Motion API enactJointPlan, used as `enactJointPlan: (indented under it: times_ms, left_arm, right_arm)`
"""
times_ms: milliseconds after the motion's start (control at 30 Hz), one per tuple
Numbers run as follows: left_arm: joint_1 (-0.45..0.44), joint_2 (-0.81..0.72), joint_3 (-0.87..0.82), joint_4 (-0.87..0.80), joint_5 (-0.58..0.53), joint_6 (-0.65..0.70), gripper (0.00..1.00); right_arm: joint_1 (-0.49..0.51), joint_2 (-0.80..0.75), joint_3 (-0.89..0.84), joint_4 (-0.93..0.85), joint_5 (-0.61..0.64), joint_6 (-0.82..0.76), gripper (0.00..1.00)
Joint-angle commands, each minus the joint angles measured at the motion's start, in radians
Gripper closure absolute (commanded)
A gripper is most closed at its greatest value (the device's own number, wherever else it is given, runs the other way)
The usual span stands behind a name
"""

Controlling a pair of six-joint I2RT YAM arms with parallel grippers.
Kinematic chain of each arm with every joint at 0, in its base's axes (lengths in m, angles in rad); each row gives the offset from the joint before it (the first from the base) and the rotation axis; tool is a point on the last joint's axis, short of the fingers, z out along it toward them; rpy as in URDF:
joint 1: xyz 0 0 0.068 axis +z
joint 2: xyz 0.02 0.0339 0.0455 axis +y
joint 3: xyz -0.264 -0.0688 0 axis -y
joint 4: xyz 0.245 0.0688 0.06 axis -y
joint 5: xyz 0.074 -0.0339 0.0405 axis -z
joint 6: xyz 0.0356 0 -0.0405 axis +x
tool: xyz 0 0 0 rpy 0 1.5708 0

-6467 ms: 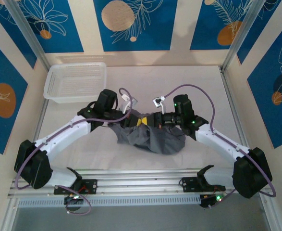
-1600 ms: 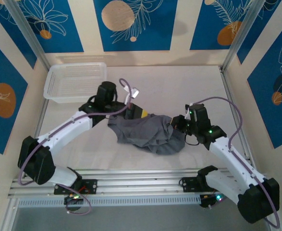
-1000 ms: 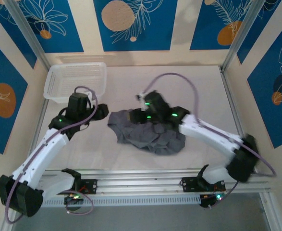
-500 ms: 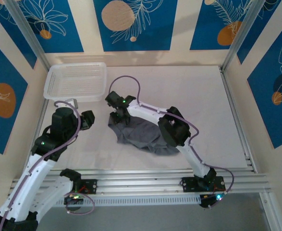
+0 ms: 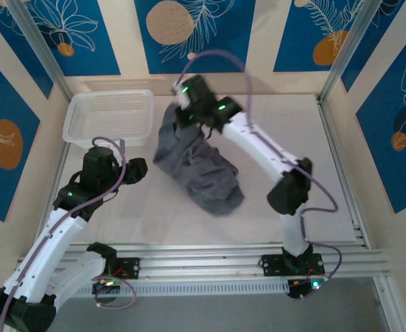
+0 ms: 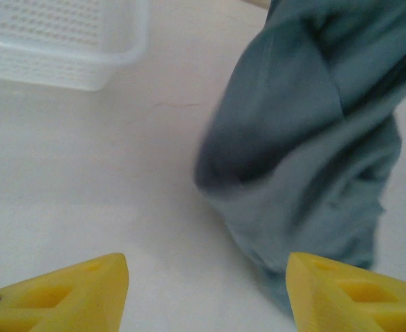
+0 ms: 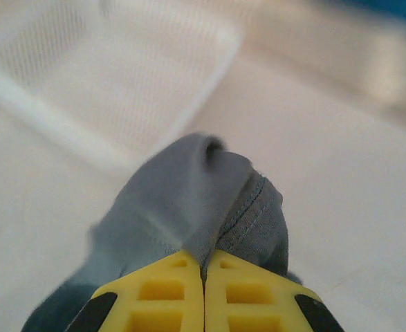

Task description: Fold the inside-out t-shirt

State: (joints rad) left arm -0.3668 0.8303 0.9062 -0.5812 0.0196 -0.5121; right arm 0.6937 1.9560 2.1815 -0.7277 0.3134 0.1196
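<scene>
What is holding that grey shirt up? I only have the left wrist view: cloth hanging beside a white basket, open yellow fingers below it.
Observer: The right gripper is. In the right wrist view it is shut on a fold of the t-shirt.
Operator: Where over the table is that grip?
Observer: In the top view it is toward the far side of the table, just right of the basket.
Operator: And how close is the left gripper to the cloth?
Observer: From above, the left gripper is left of the t-shirt and apart from it, in front of the basket's near edge.
</scene>
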Motion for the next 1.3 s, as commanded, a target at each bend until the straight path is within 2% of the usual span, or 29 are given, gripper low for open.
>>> enactJointPlan:
  times_ms: [0,100,300,333,400,433,467,533,600,667,733,800,867,967,1033,1100,1200,1267]
  left_arm:
    - [0.006,-0.014,0.049,0.065,0.087,0.033,0.36]
    - [0.007,-0.017,0.046,0.07,0.068,0.035,0.35]
    - [0.008,0.003,0.043,0.051,0.04,0.05,0.34]
    - [0.007,0.009,0.045,0.05,0.04,0.053,0.34]
    - [0.008,0.019,0.047,0.046,0.033,0.062,0.34]
    - [0.007,0.028,0.049,0.046,0.028,0.068,0.34]
    - [0.008,0.038,0.049,0.048,0.027,0.072,0.34]
    - [0.008,0.067,0.049,0.056,0.037,0.081,0.34]
    - [0.005,0.115,0.06,0.049,0.07,0.089,0.34]
    - [0.004,0.185,0.071,0.046,0.165,0.109,0.34]
    - [-0.021,0.264,0.085,0.044,0.253,0.115,0.35]
    - [-0.098,0.353,0.111,0.039,0.279,0.131,0.35]
    - [-0.227,0.472,0.167,0.026,0.231,0.147,0.35]
    - [-0.349,0.657,0.245,0.05,0.161,0.092,0.34]
    - [-0.387,0.77,0.294,0.087,0.145,0.075,0.33]
    - [-0.413,0.871,0.355,0.078,0.07,0.082,0.3]
    - [-0.418,0.968,0.391,0.089,-0.071,0.077,0.27]
    - [-0.416,1.021,0.405,0.09,-0.094,0.08,0.28]
  right_arm:
    - [-0.014,-0.147,0.026,0.03,-0.05,-0.093,1.0]
    - [0.018,-0.265,-0.174,0.105,-0.1,-0.065,1.0]
    - [0.156,-0.477,-0.816,0.38,-0.203,0.135,0.98]
    - [0.184,-0.495,-0.916,0.429,-0.259,0.188,0.96]
    - [0.244,-0.499,-1.057,0.51,-0.398,0.26,0.88]
    - [0.283,-0.487,-1.094,0.522,-0.467,0.27,0.8]
    - [0.315,-0.475,-1.097,0.487,-0.473,0.274,0.72]
    - [0.339,-0.494,-1.076,0.403,-0.375,0.291,0.61]
    - [0.298,-0.579,-1.101,0.417,-0.318,0.315,0.51]
    - [0.194,-0.688,-1.174,0.495,-0.319,0.383,0.46]
    - [0.072,-0.748,-1.232,0.519,-0.282,0.491,0.46]
    - [-0.041,-0.745,-1.255,0.445,-0.225,0.584,0.47]
    - [-0.134,-0.7,-1.26,0.377,-0.208,0.632,0.48]
    - [-0.184,-0.615,-1.26,0.359,-0.222,0.614,0.49]
    - [-0.19,-0.573,-1.262,0.342,-0.213,0.629,0.49]
    - [-0.192,-0.554,-1.281,0.351,-0.219,0.644,0.49]
    - [-0.192,-0.557,-1.312,0.377,-0.256,0.645,0.49]
    - [-0.191,-0.56,-1.317,0.374,-0.263,0.642,0.5]
